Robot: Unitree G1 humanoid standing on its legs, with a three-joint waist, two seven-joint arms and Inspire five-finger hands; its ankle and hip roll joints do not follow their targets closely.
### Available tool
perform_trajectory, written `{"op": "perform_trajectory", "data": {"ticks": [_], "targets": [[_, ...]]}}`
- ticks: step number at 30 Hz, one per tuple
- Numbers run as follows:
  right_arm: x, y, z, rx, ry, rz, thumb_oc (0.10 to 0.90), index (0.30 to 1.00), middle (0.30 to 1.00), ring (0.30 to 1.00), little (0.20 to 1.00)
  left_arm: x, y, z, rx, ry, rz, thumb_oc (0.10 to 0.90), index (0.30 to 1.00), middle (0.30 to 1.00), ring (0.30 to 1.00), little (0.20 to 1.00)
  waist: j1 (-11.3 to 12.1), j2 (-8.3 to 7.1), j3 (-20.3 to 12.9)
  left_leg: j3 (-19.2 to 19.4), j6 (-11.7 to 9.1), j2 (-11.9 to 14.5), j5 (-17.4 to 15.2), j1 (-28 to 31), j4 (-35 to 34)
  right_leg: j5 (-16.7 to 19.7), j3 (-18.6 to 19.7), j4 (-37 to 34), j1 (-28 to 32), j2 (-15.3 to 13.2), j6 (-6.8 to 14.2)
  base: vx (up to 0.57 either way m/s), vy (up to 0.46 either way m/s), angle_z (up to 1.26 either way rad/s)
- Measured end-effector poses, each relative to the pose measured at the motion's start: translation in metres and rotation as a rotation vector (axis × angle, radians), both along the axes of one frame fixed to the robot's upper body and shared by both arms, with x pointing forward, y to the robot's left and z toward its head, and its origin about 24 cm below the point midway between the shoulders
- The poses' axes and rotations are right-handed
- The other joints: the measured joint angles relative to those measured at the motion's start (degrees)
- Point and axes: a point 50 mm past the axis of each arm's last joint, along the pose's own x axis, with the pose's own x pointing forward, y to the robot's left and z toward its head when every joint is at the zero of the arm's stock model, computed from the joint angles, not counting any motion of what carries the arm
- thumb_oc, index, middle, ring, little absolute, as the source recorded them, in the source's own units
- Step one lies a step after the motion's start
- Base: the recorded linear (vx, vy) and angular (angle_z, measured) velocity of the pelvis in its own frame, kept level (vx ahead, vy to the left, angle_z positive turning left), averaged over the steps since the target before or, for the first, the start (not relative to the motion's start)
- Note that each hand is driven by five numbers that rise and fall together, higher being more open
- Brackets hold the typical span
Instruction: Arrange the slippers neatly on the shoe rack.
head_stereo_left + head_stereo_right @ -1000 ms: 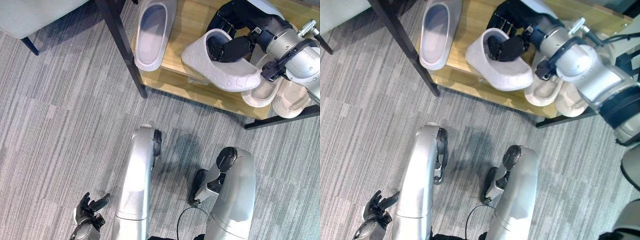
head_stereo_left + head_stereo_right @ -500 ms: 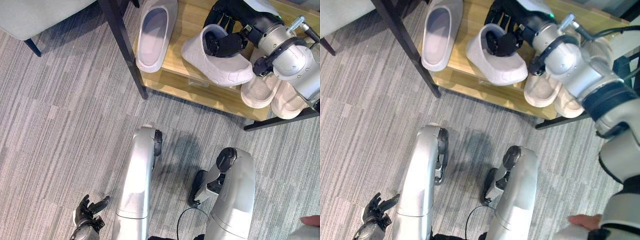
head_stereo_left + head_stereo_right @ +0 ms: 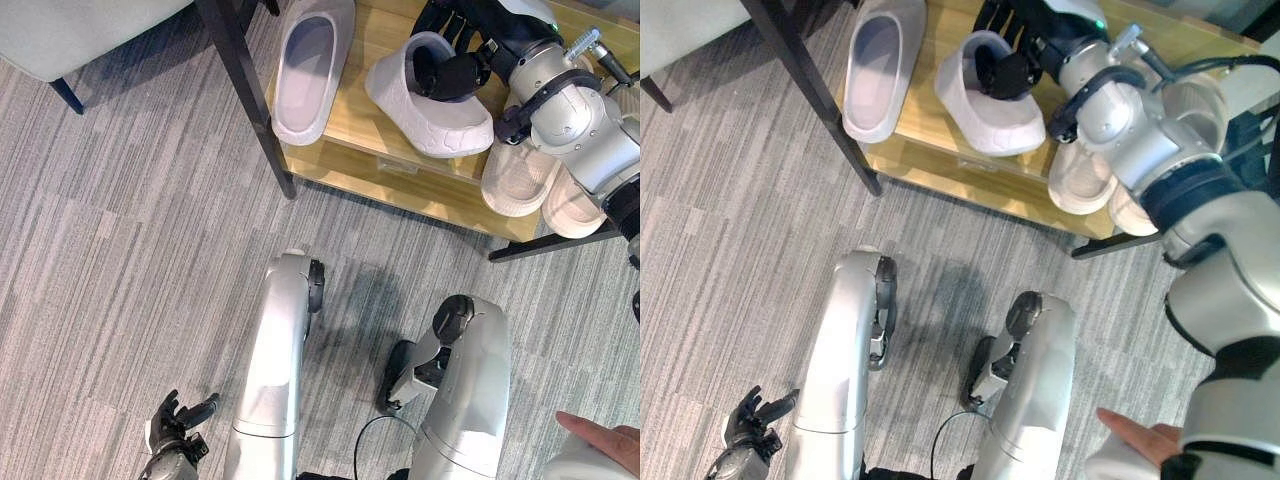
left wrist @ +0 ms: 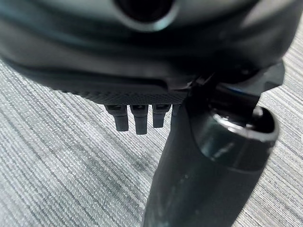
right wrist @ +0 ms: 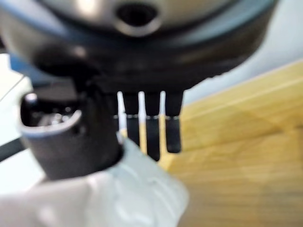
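Shoe rack (image 3: 400, 175): a light wooden shelf on a dark metal frame, set on grey striped carpet (image 3: 120, 250).

White slipper (image 3: 425, 95): held by the right hand (image 3: 450, 75) over the middle of the shelf. The thumb is seen inside the slipper's opening, and the fingers are curled over the outside of its upper, so the upper is pinched between them. The toe is pointed towards the front edge of the shelf and to the robot's right; whether the sole is touching the wood cannot be told. In the right wrist view the white upper (image 5: 109, 198) is seen pressed against the thumb, with the wooden shelf beyond it.

Pale lilac slipper (image 3: 308, 65): lying sole down at the left end of the shelf, just beside the dark frame post (image 3: 245, 95), opening facing up, apart from the held slipper.

Beige slippers (image 3: 520, 175): a pair, lying side by side at the right end of the shelf, partly covered by the right forearm, just beside the held slipper's toe.

Left hand (image 3: 178, 420): low over the carpet, well apart from the rack, fingers loosely spread and nothing held.

Grey upholstered seat (image 3: 70, 30): at the rack's left, on dark legs.

A person's hand (image 3: 605, 440): seen at the lower right edge.
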Motion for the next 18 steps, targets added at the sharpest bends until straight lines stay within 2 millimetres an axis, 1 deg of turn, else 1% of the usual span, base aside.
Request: {"op": "perform_trajectory", "data": {"ticks": [9,15,18], "targets": [[0.003,-0.004,-0.020,0.004,0.075,0.004,0.800,0.900,0.900,0.900,0.900,0.000,0.000,0.000,0.000,0.000,-0.001,0.800,0.900,0.900,0.900,0.900,0.0,0.02,0.0,0.1,0.0,0.0,0.0,0.0,0.0,0.0,0.2,0.1,-0.1,0.0,0.0,0.00,0.000,0.00],[0.000,0.000,-0.020,-0.015,0.098,0.039,0.800,0.900,0.900,0.900,0.900,0.000,0.000,0.000,-0.003,-0.003,-0.007,0.800,0.900,0.900,0.900,0.900,0.0,0.07,0.0,0.2,0.0,0.0,0.0,0.0,0.0,0.0,0.2,0.1,-0.2,-0.1,0.0,0.00,0.000,0.00],[-0.005,0.003,-0.019,-0.030,0.091,0.072,0.800,0.900,0.900,0.900,0.900,0.001,-0.001,0.000,-0.011,-0.008,-0.017,0.800,0.900,0.900,0.900,0.900,0.0,0.08,0.0,0.2,0.0,0.0,0.0,0.0,0.0,0.0,0.2,0.1,-0.2,-0.1,0.0,0.00,0.000,0.00]]}}
